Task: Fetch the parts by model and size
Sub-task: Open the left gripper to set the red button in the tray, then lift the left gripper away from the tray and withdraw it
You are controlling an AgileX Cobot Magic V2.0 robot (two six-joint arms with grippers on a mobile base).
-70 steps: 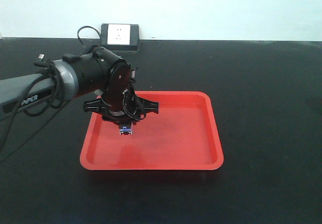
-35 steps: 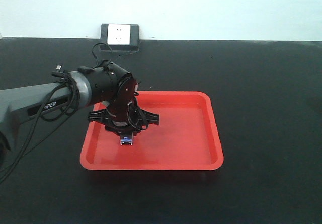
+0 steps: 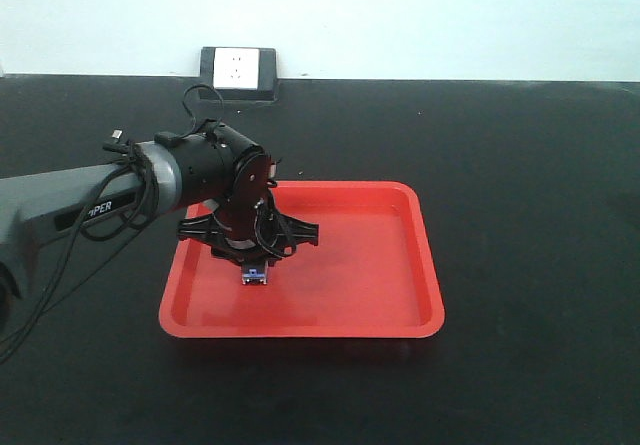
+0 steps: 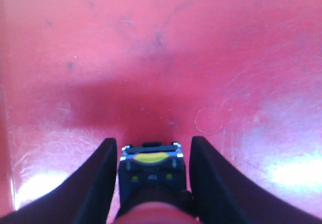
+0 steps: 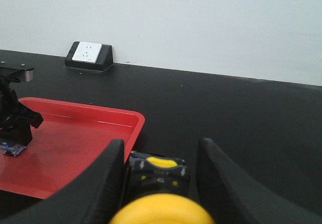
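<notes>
Right gripper was out of the front view entirely, seen only from its own wrist camera. The yellow-capped switch there had its cap as a blurred yellow blob cut off at the bottom edge. Only the dark body with a yellow patch on the end face read clearly. The red-capped switch was the same in the left wrist view: cap a blurred red smear at the bottom edge, black body sharp above it. From the front the left gripper and wrist covered nearly all of that switch. Only the blue-grey base poked out below. Couldn't tell if the base touched the floor of the red tray or sat just above it.

Left gripper pointed down into the tray's left half, fingers narrowly apart and pressed on both sides of the red-capped switch's body. Right gripper fingers were likewise close on either side of the yellow-capped switch, apparently clamping it. Contact was hard to confirm, with a thin dark line each side. That switch hung over the black table, well away from the tray. Wall socket sat at the table's far edge.
</notes>
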